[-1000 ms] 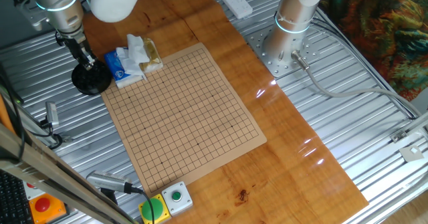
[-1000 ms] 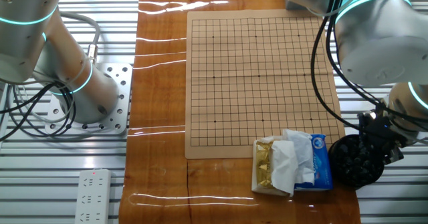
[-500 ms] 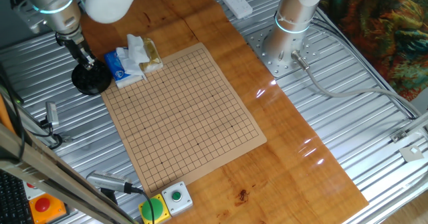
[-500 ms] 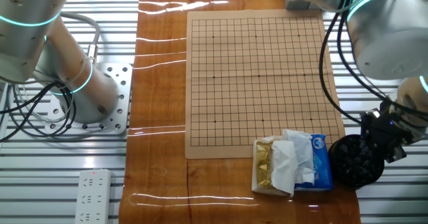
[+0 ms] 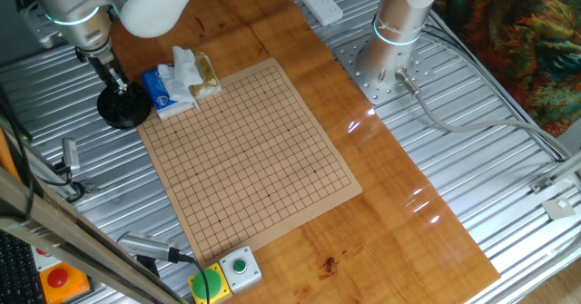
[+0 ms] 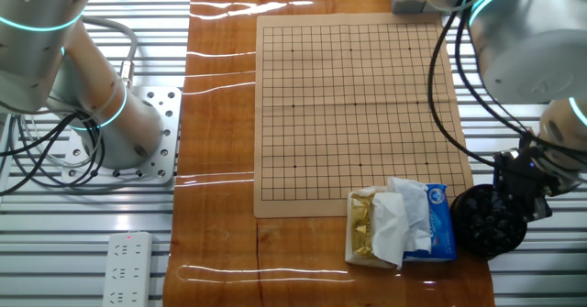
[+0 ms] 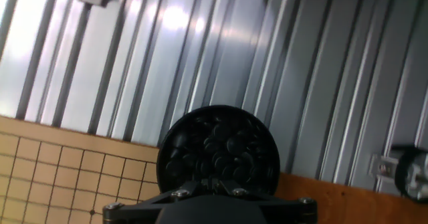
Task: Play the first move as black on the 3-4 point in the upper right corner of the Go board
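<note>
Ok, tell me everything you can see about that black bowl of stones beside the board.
The black bowl is round, shallow and open-topped, heaped with glossy black Go stones. It sits upright off the board, near the corner by the blue tissue pack, partly on the ribbed metal surface and partly over the wooden tabletop edge. The gripper hangs directly over it, fingers reaching toward the stones; whether they are closed on one cannot be told.

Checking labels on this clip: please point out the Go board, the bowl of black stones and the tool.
Go board (image 5: 250, 163), one fixed view, bare grid near centre.
Bowl of black stones (image 7: 218, 150), hand view, on the stones.
Tool (image 5: 116, 83), one fixed view, fingertips over the bowl.
</note>
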`<state>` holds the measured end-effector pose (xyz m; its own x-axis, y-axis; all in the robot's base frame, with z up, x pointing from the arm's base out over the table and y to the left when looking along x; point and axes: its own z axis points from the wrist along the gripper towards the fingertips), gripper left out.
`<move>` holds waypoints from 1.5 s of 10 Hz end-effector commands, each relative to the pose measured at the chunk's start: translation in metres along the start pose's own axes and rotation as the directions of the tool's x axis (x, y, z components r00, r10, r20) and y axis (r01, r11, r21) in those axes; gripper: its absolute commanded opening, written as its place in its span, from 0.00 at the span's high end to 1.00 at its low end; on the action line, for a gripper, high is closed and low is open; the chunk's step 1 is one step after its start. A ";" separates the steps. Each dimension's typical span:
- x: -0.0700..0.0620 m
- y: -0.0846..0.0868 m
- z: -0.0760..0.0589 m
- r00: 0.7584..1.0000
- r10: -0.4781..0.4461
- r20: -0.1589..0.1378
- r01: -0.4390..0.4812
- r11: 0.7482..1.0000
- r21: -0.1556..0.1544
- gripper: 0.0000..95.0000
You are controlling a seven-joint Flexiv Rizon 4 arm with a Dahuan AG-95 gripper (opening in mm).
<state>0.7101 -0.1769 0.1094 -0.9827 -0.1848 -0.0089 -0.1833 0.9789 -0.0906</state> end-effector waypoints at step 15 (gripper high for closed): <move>-0.004 -0.020 0.043 0.999 0.005 0.051 -0.005 1.000 0.003 1.00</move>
<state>0.7185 -0.2010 0.0675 -0.9805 -0.1870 -0.0606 -0.1808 0.9789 -0.0947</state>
